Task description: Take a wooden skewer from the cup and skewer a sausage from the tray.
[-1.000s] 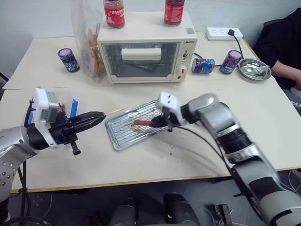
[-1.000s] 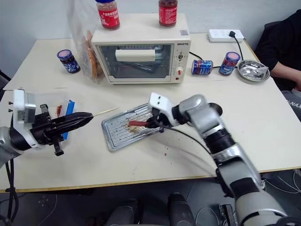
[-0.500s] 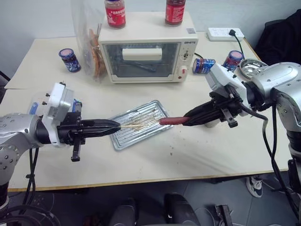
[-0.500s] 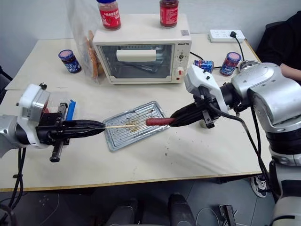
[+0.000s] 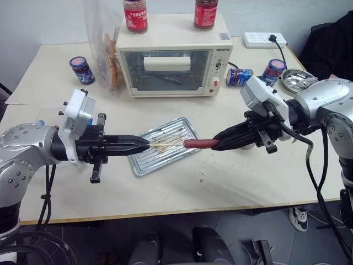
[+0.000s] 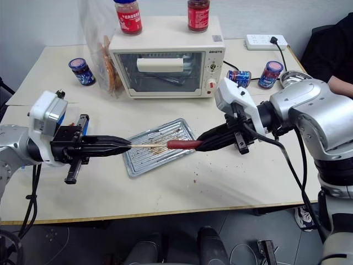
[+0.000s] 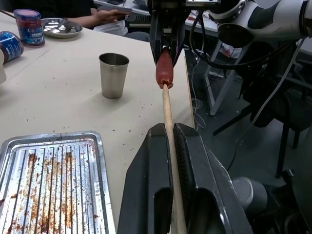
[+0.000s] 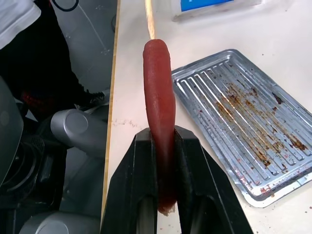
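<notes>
Nearest us, above the bench front: left pincer [image 5: 144, 147] clenched on the wooden skewer [image 5: 165, 145], held level. It is thin and stiff, likely to snap if bent, so we'd keep hold close to the tip. Right pincer [image 5: 218, 146] grasps the sausage [image 5: 196, 144] by its rear end; it looks soft and slick, and may slide. Skewer tip meets sausage nose, above the tray [image 5: 143, 161]. Farther back, the cup [image 7: 113, 74] stands upright.

My right gripper [image 5: 216, 147] lifted the sausage [image 5: 195, 143] off the tray [image 5: 182, 152]. My left gripper [image 5: 144, 146] brought the skewer [image 5: 166, 144] tip to it.
</notes>
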{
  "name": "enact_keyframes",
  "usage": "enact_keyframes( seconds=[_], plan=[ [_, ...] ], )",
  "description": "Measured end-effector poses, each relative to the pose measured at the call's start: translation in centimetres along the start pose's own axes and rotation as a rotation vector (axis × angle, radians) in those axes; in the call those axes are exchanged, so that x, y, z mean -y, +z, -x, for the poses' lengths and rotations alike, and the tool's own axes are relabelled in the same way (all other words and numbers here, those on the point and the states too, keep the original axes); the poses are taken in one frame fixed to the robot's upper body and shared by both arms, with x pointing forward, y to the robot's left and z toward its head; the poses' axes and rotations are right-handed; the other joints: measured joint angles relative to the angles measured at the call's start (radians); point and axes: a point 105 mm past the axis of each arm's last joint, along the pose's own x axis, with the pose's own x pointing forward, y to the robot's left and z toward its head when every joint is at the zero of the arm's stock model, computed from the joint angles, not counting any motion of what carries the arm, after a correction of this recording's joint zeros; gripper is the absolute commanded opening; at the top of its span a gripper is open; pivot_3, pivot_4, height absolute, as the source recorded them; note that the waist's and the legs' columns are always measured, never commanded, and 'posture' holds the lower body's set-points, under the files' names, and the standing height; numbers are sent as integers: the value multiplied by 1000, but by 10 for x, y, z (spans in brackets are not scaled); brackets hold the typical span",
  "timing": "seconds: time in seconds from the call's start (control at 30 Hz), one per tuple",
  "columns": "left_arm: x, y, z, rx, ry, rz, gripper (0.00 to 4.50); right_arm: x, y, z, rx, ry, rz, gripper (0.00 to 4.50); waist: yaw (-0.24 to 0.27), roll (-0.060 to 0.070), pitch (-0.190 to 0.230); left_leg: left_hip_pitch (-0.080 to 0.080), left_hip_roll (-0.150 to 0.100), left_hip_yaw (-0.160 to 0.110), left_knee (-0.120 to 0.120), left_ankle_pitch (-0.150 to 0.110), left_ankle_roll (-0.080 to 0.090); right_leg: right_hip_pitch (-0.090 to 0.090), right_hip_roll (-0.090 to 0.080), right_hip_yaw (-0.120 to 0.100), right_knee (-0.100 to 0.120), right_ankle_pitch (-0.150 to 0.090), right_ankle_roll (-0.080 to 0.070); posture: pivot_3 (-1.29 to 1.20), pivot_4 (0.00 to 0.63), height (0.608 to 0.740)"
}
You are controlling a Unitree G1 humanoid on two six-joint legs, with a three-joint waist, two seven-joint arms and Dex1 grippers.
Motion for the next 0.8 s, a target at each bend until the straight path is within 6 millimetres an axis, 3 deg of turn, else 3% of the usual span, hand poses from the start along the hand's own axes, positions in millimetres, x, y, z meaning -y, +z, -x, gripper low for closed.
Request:
enact_keyframes(
  seconds=[0.8],
  plan=[
    [-3, 4, -10, 18, -23, -25, 0, -2, 6, -4, 20, -10, -1, 201, 0, 0, 0, 0, 0, 0, 1, 0, 0, 0, 0, 0, 1, 0, 0, 0, 150, 740]
  ],
)
